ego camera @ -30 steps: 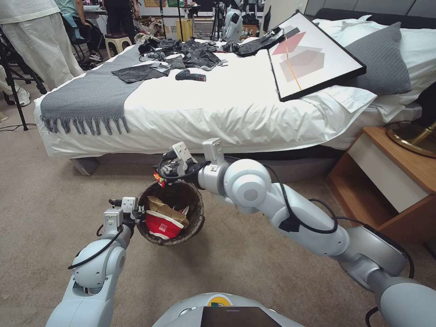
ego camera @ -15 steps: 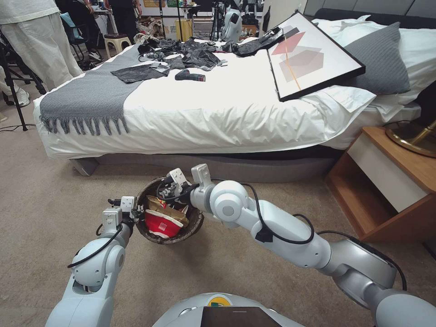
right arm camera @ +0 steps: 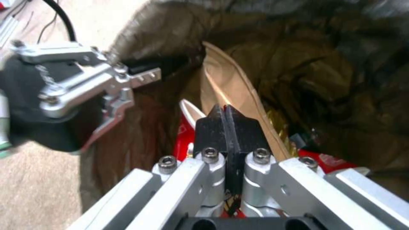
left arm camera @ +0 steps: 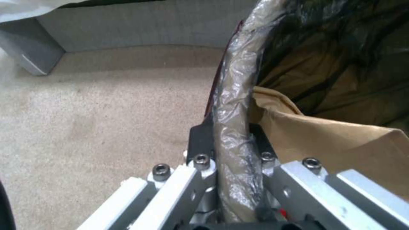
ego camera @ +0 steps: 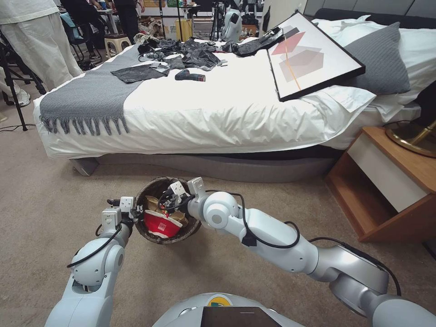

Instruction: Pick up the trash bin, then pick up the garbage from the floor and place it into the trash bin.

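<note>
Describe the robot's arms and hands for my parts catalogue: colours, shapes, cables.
Both arms are glossy silver-grey, built of rounded shells with ball-like joints, and loose black cables loop along their outsides. The left hand and right hand are bare aluminium linkage frames fastened with dark hex-socket bolts, ending in flat black finger pads. A pale boxy module sits on each wrist.
</note>
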Controlling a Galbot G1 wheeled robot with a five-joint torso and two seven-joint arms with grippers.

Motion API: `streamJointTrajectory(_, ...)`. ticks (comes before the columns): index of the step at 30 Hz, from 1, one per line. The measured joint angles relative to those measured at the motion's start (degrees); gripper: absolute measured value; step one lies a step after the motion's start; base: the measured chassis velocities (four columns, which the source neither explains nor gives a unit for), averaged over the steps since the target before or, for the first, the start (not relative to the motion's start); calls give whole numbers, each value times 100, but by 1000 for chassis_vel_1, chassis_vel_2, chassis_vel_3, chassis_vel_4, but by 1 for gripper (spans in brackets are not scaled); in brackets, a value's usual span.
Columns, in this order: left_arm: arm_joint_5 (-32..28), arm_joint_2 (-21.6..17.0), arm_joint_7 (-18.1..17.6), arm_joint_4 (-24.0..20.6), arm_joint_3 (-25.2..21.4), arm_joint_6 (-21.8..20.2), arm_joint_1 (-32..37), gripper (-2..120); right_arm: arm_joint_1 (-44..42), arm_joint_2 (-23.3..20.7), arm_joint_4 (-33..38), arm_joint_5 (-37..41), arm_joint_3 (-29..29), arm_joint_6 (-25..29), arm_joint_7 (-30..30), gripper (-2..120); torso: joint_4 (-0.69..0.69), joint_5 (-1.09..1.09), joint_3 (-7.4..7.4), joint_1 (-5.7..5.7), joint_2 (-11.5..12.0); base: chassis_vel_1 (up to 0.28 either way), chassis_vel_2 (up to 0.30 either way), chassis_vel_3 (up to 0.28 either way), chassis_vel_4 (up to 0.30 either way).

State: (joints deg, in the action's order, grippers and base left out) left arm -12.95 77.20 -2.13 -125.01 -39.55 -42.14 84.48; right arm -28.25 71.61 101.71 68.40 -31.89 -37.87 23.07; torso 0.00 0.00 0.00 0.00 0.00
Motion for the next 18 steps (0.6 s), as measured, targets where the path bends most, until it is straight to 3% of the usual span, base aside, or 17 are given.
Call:
streamJointTrajectory(12, 11, 50, 0, 30, 17, 0, 11, 3, 94, 342, -831, -250, -187, 91, -166, -1, 0, 1, 0, 0, 0, 0, 0, 0, 0)
streamJointTrajectory(18, 11, 57, 8, 9, 19, 0, 21, 3, 155, 448, -1172, -382, -255, 85, -213, 18, 0, 0, 0, 0, 0, 0, 0, 0, 0)
